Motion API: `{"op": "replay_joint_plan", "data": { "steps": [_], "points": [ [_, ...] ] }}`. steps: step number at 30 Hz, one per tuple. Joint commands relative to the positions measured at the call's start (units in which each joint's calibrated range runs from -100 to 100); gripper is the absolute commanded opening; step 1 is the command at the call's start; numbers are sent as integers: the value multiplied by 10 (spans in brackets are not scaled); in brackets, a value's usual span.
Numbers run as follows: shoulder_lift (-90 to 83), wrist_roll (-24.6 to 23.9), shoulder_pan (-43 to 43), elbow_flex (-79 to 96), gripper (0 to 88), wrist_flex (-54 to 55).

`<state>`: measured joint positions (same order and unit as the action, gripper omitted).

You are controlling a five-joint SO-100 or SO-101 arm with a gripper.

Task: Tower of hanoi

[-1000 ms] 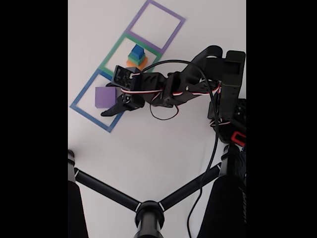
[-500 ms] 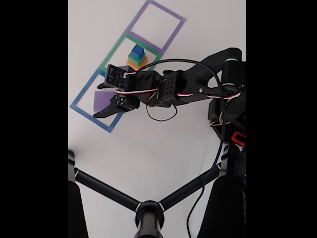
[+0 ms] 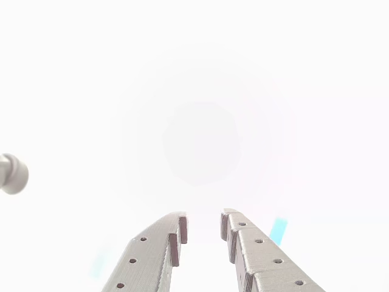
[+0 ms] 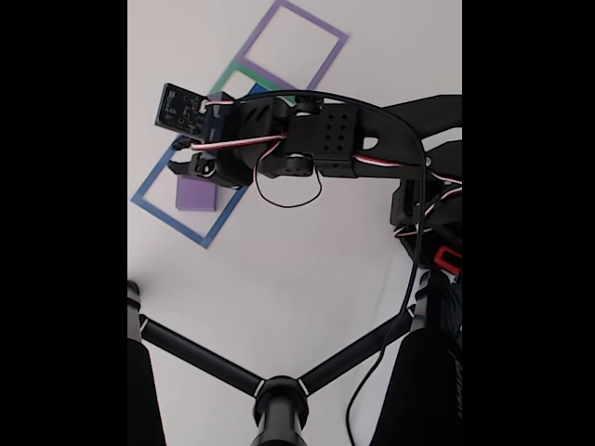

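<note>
- Other view: the two grey printed fingers point(image 3: 155, 255) of the gripper point(image 3: 202, 220) rise from the bottom edge, each with a row of small holes along its side. Their tips stand apart with a clear gap between them, and nothing sits in that gap, so the tool is released and empty.
- Other view: the surface beyond the tips is washed out to near white. A faint pale-blue strip of tape point(image 3: 278, 230) shows just to the right of the right finger, and a small grey round knob point(image 3: 13, 173) sits at the left edge, well away from the tips.
- Fixed view: the black jointed arm point(image 4: 316, 139) reaches in from the right across the white table point(image 4: 279, 279), with the gripper point(image 4: 181, 163) at its left end.
- Fixed view: the flat purple square block point(image 4: 195, 193) lies on the table just below the gripper, apart from it, inside the blue-taped square outline point(image 4: 165, 214).
- Fixed view: behind the arm lie the green-taped square point(image 4: 223, 82) and the purple-taped square point(image 4: 321, 56) farther up. A black tripod point(image 4: 279, 390) spreads across the bottom.
</note>
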<state>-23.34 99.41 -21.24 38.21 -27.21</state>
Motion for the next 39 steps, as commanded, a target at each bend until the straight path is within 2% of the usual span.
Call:
{"op": "replay_joint_plan", "data": {
  "steps": [1,7,15,24,27,33,39],
  "points": [
    [-85,6,6,-97,2,-185],
    [-134,6,29,-199,2,-373],
    [-171,6,68,-302,2,-521],
    [-188,6,125,-325,14,-555],
    [-189,6,148,-321,60,-555],
    [-200,6,188,-302,89,-543],
    [-214,6,214,-257,174,-504]
  ]
}}
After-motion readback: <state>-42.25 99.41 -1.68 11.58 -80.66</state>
